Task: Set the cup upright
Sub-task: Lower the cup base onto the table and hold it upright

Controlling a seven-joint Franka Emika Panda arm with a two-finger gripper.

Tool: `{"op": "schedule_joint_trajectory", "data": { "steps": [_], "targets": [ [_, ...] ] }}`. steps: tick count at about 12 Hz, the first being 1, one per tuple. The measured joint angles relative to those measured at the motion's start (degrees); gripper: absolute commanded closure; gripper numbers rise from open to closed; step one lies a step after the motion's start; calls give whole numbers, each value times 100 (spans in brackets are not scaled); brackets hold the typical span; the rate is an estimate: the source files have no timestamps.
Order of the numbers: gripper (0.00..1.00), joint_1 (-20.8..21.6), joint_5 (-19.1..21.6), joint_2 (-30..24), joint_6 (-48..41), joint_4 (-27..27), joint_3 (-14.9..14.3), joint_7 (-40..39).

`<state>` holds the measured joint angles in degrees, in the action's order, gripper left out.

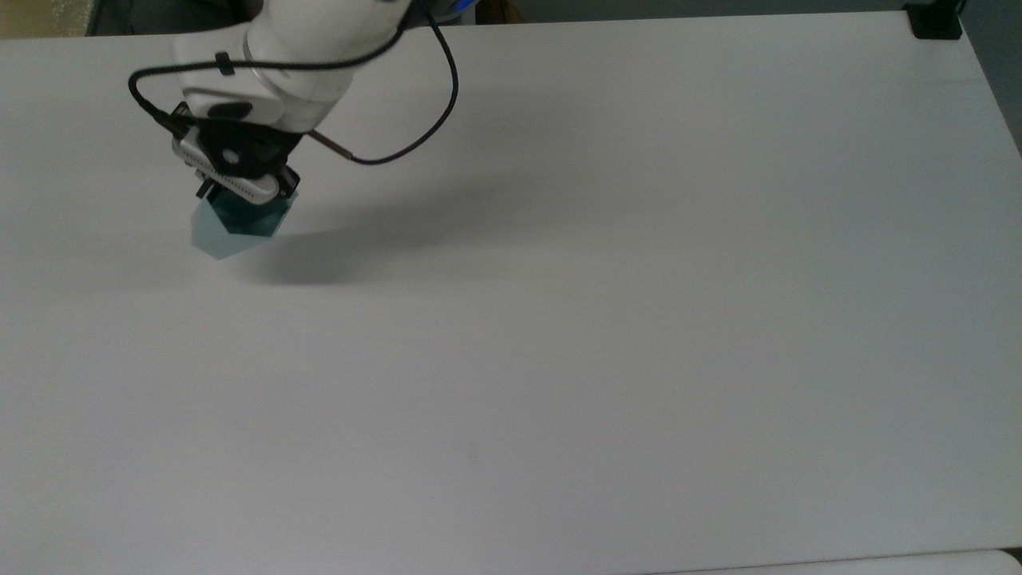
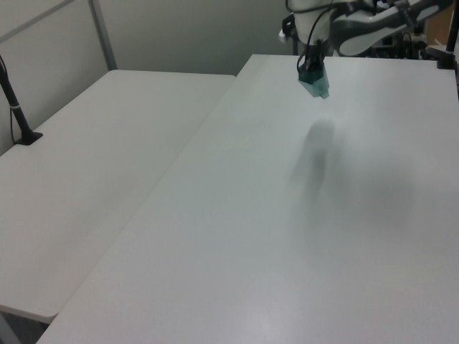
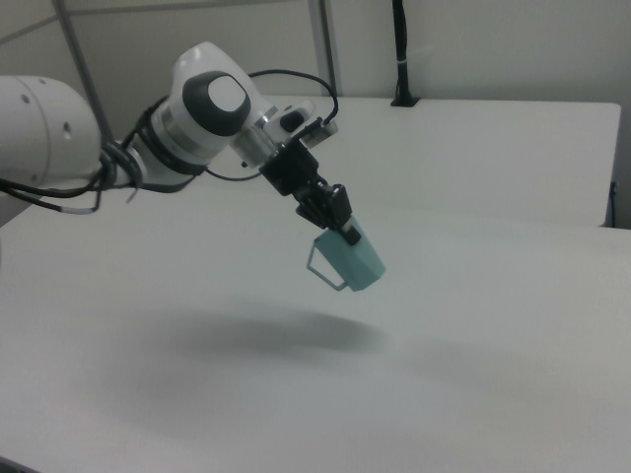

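Observation:
The pale teal-blue faceted cup [image 1: 231,228] [image 2: 315,80] [image 3: 351,261] hangs in the air above the white table [image 1: 607,319], tilted, with its small handle [image 3: 323,268] toward the right view's left. My gripper [image 1: 239,192] [image 3: 338,222] is shut on the cup's rim end and points down at a slant. In the top view the cup sits at the upper left, mostly under the gripper's black body. In the left view the cup hangs at the upper right, well above its shadow [image 2: 315,154].
A black cable [image 1: 415,136] loops from the wrist over the table. A second white table [image 2: 93,165] stands at the left view's left, with a black post [image 2: 18,107] on it. A black clamp [image 1: 934,20] sits at the top view's upper right corner.

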<state>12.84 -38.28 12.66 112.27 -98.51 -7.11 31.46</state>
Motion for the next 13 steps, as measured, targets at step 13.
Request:
{"op": "schedule_joint_trajectory", "data": {
  "steps": [13],
  "targets": [
    [100,112,3960,-1489,2342,-3079,72,-1062]
  ]
}}
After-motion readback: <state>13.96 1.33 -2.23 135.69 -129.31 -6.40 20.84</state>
